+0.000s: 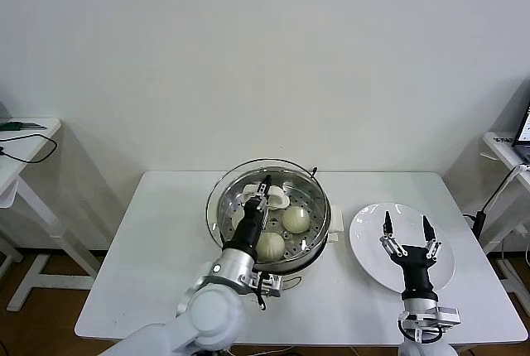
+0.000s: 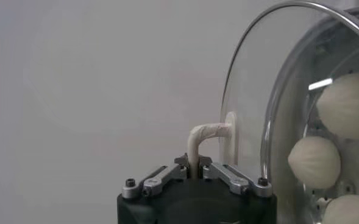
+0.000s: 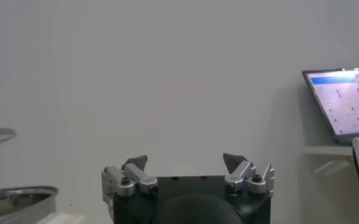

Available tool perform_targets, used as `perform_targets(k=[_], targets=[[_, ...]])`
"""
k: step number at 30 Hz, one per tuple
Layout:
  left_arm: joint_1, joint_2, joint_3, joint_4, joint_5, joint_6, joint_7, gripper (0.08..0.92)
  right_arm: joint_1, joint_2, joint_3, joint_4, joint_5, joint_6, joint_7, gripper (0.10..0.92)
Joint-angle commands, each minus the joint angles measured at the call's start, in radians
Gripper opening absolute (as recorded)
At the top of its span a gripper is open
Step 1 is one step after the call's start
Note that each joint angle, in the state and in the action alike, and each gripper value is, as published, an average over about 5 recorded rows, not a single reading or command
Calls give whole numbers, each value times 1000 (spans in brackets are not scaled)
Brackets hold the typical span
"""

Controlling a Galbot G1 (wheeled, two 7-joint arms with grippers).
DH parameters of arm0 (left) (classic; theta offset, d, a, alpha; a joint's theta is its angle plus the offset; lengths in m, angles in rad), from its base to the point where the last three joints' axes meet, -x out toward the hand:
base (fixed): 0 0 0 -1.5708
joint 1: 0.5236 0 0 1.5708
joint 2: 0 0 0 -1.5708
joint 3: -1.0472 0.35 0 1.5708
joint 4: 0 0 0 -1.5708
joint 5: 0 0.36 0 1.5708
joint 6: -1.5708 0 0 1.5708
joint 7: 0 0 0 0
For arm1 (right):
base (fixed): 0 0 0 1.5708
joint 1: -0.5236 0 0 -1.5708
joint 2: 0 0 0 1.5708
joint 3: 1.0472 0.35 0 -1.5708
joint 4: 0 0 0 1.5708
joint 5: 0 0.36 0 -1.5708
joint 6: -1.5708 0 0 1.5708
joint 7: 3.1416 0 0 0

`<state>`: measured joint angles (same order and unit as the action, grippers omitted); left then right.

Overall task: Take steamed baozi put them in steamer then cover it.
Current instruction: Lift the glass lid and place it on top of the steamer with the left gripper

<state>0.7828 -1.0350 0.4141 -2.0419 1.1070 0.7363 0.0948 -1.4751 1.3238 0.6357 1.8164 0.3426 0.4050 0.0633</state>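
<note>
The left gripper point(image 1: 265, 193) pinches the cover point(image 1: 269, 199) by its handle over the steamer point(image 1: 319, 228) at the table's point(image 1: 149, 265) middle; the right gripper point(image 1: 407, 228) hangs spread above the plate point(image 1: 364, 244).

No text, label, brand or number can be read. The laptop screen point(image 3: 344, 102) at three o'clock shows lines of writing, too small to make out.

A plain white wall point(image 1: 265, 50) rises behind the white rectangular worktop point(image 1: 149, 248). White side desks flank it, left point(image 1: 25, 145) and right point(image 1: 505, 145), where an open laptop point(image 3: 341, 103) glows.
</note>
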Motion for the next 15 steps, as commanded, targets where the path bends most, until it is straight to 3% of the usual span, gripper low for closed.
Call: perform_targets(k=[1,15], targets=[[-37,-57,18,75,88,49,111,189,3,2,1,-12,-3,5,-1,823],[-32,-147,-28,131,92,49,148,189,25,1,-4,-47,-7,11,-4,823]])
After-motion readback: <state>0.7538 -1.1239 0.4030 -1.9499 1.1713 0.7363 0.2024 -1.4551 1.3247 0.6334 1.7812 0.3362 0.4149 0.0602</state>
